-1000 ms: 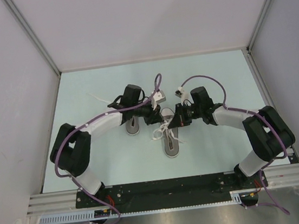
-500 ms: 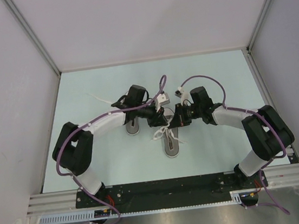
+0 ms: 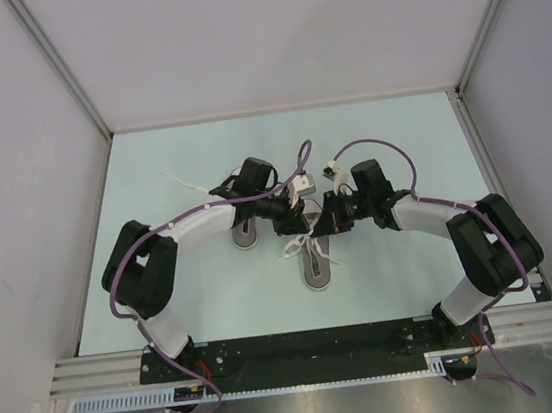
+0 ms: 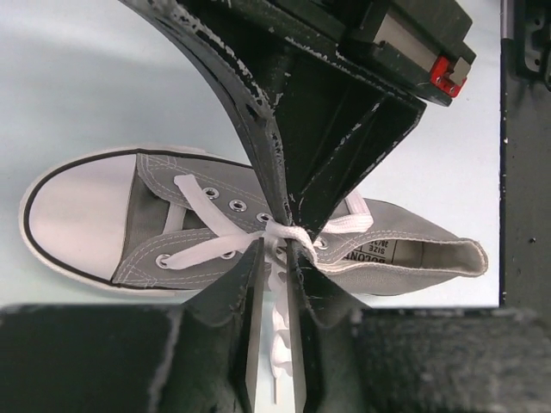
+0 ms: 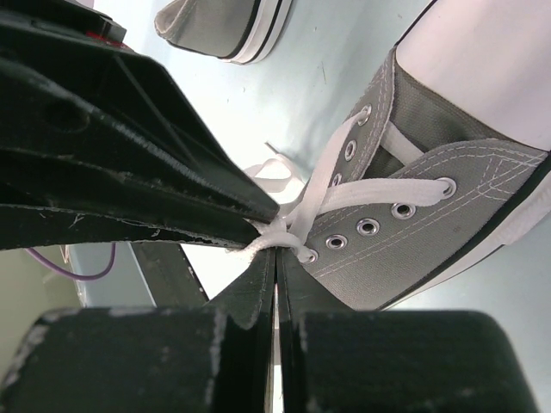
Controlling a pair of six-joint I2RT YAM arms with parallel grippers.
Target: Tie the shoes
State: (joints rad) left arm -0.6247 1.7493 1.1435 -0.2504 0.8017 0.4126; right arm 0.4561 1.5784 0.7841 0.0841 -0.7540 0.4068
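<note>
Two grey sneakers with white toe caps lie on the pale table. The right shoe lies between the arms. It shows in the left wrist view and the right wrist view. Its white laces cross at a knot over the eyelets. My left gripper is closing on a lace strand hanging from that knot. My right gripper is shut on the lace at the knot from the opposite side. The two sets of fingertips nearly touch. The left shoe is partly hidden under my left arm.
A loose white lace end trails across the table at the far left of the left shoe. White lace loops lie beside the right shoe. Grey walls close in the table on three sides, with a metal rail at the near edge.
My left arm has swung a little to the right, bringing its gripper closer to the right gripper over the knot. The right arm and both shoes have stayed put.
</note>
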